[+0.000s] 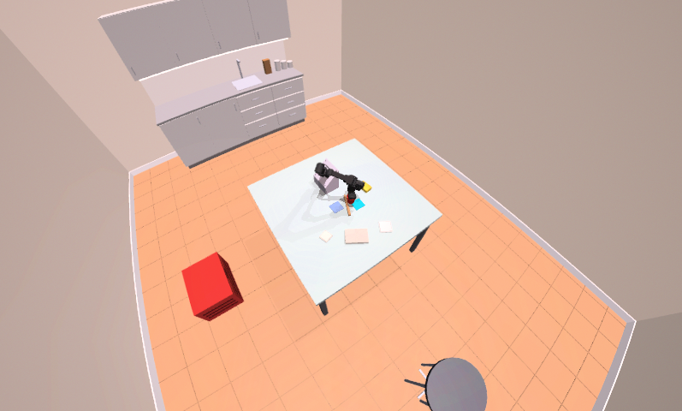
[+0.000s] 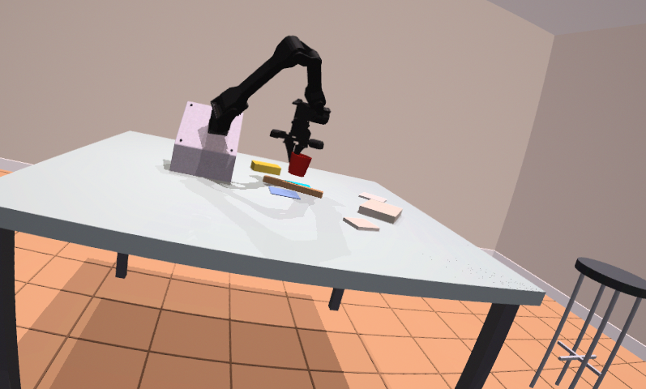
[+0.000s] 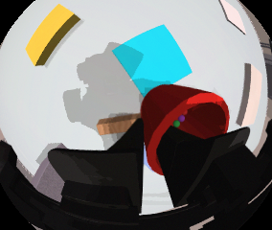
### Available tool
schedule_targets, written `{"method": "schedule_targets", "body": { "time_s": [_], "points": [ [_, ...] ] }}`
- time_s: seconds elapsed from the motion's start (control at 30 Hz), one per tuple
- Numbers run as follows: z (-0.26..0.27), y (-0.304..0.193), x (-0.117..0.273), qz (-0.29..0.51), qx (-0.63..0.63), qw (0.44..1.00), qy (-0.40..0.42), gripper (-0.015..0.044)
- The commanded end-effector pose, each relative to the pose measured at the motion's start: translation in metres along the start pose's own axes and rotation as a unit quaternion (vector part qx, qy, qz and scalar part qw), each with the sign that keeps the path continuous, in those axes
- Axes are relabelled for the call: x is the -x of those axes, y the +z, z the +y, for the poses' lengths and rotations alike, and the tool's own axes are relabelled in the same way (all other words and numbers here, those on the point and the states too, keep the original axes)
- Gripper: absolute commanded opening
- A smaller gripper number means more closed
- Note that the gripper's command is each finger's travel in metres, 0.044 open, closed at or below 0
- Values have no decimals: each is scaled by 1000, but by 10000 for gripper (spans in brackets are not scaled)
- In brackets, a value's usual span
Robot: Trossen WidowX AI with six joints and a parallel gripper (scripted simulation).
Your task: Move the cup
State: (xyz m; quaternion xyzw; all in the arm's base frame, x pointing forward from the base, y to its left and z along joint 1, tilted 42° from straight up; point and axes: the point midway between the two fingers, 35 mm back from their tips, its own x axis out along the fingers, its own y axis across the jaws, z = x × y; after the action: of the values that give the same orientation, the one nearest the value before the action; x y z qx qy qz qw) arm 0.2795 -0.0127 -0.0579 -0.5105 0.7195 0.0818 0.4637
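A red cup (image 1: 351, 199) (image 2: 299, 164) (image 3: 161, 107) is held in the air, nearly upright with a slight tilt. A green marble (image 3: 176, 124) and a purple marble (image 3: 182, 118) show inside it. My gripper (image 2: 293, 153) (image 3: 146, 122) is shut on the cup's wall, one finger inside the cup and one outside. A cyan pad (image 1: 358, 204) (image 2: 299, 184) (image 3: 160, 57) lies flat on the table. A blue pad (image 1: 335, 207) (image 2: 284, 193) lies on the other side of a brown bar; in the wrist view the cup and fingers hide most of it.
The low brown bar (image 1: 348, 207) (image 2: 292, 186) (image 3: 114, 126) lies between the two pads. A yellow block (image 1: 366, 187) (image 2: 266, 167) (image 3: 51, 35) lies near the cyan pad. A thick pale block (image 1: 356, 235) (image 2: 380, 211) and two thin pale tiles (image 1: 325, 236) (image 1: 385, 226) lie farther out.
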Motion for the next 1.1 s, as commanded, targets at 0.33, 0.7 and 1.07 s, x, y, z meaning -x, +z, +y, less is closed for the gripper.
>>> {"method": "schedule_targets", "body": {
  "time_s": [0.33,0.7,1.07],
  "points": [
    [1,28,2,-2,-2,1000,0,0],
    [2,49,3,-3,-2,1000,0,0],
    [3,59,-3,-3,-2,1000,0,0]
  ]
}}
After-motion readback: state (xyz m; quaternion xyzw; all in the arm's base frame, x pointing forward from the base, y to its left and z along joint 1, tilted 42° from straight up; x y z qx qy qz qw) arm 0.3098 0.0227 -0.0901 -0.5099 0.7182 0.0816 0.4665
